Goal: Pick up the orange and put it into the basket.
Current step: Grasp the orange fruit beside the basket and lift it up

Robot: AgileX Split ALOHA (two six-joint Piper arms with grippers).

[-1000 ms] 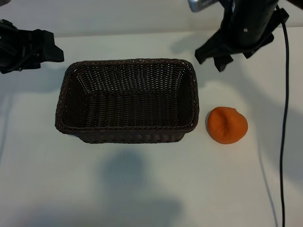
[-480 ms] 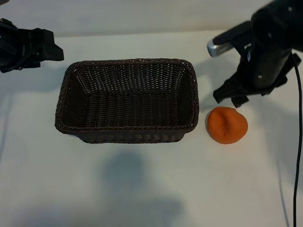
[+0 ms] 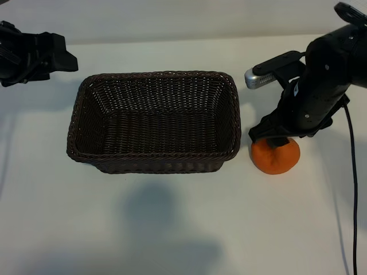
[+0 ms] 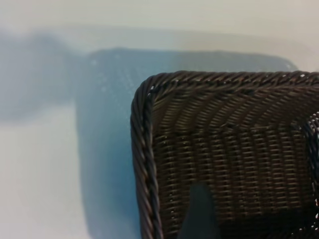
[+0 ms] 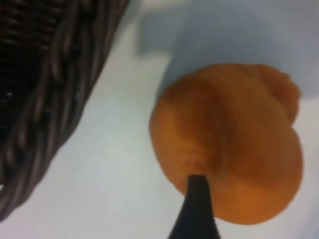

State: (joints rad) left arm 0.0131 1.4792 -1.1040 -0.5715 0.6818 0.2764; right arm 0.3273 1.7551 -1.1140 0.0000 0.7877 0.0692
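Spread wide just over the orange (image 3: 276,158), the right end effector (image 3: 275,137) could nudge the lumpy fruit, rolling it against the basket (image 3: 153,153).

- Dark brown woven wicker basket (image 3: 153,121) sits on the white table (image 3: 172,229), left of centre in the exterior view; nothing inside it.
- Round matte orange fruit (image 3: 276,158) lies on the table just right of the basket's right wall, near its front corner, apart from it.
- Right gripper (image 3: 274,136) directly over the orange, covering its rear part.
- Left gripper (image 3: 54,54) parked at far left, behind the basket's rear left corner, off the table.
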